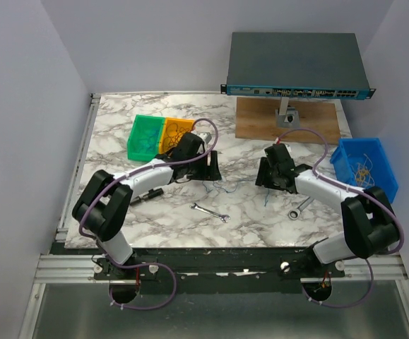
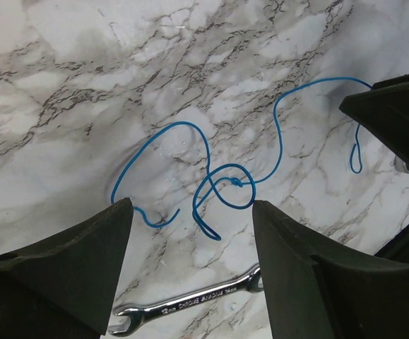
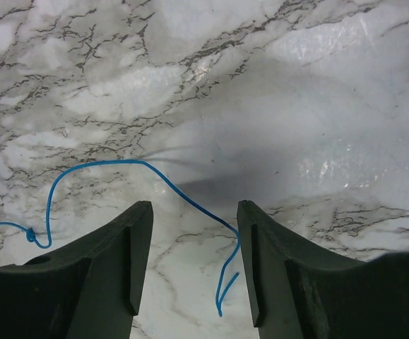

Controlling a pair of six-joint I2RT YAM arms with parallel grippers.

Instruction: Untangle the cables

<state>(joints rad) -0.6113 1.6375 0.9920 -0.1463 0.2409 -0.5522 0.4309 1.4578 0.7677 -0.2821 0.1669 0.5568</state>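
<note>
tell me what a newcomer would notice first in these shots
A hair-thin blue wire loops across the white marble table, pinched into a tiny knot near its middle. The open left gripper and open right gripper hover over it, with a small silver wrench lying near the left one.

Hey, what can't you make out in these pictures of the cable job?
Left wrist view: part of the blue cable disappears behind a finger of the right gripper; the wrench loses its far head behind a finger of the left gripper.
Right wrist view: the cable leaves the left edge past its knot.
Top view: the cables are too thin to trace; blue bin contents unclear.
</note>
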